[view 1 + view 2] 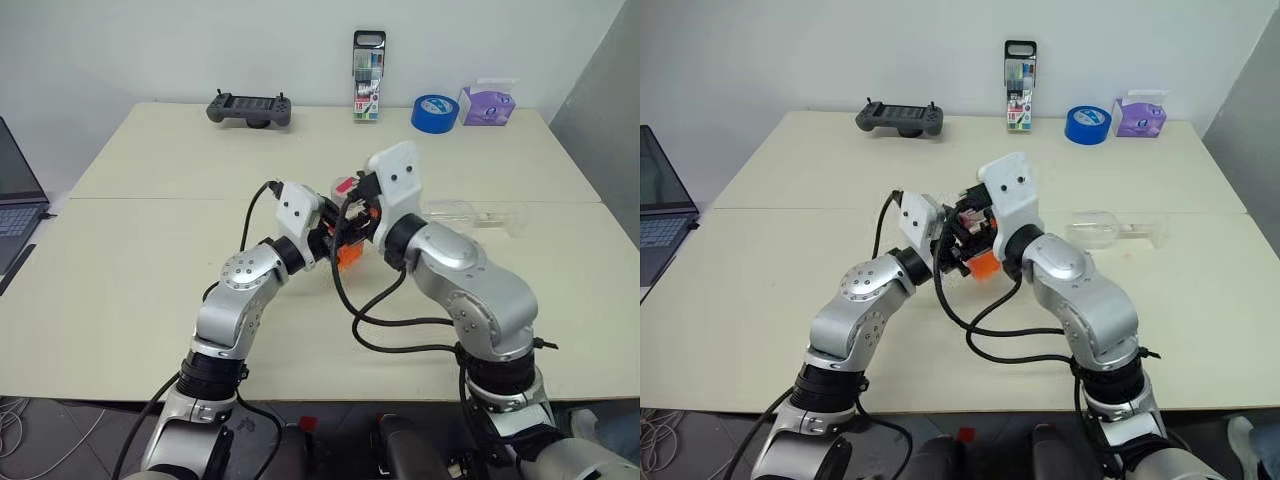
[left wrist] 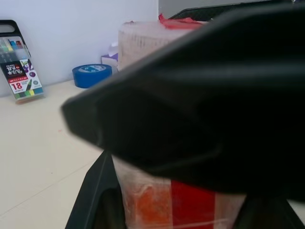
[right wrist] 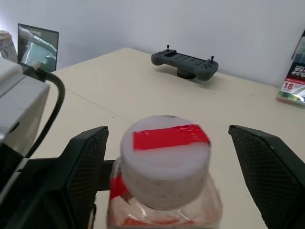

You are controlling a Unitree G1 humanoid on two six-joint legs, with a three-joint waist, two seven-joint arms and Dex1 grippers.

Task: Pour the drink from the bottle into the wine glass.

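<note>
The bottle is held upright above the middle of the table, and my left gripper is shut on its body from the left. The orange drink shows in its lower part. Its white cap with red tape sits between the fingers of my right gripper, which is open; one finger stands on each side of the cap without touching it. The wine glass lies on its side on the table to the right of the arms, its stem pointing right.
Along the table's far edge stand a grey game controller, a marker case, a blue tape roll and a purple tissue box. A laptop sits at the left edge.
</note>
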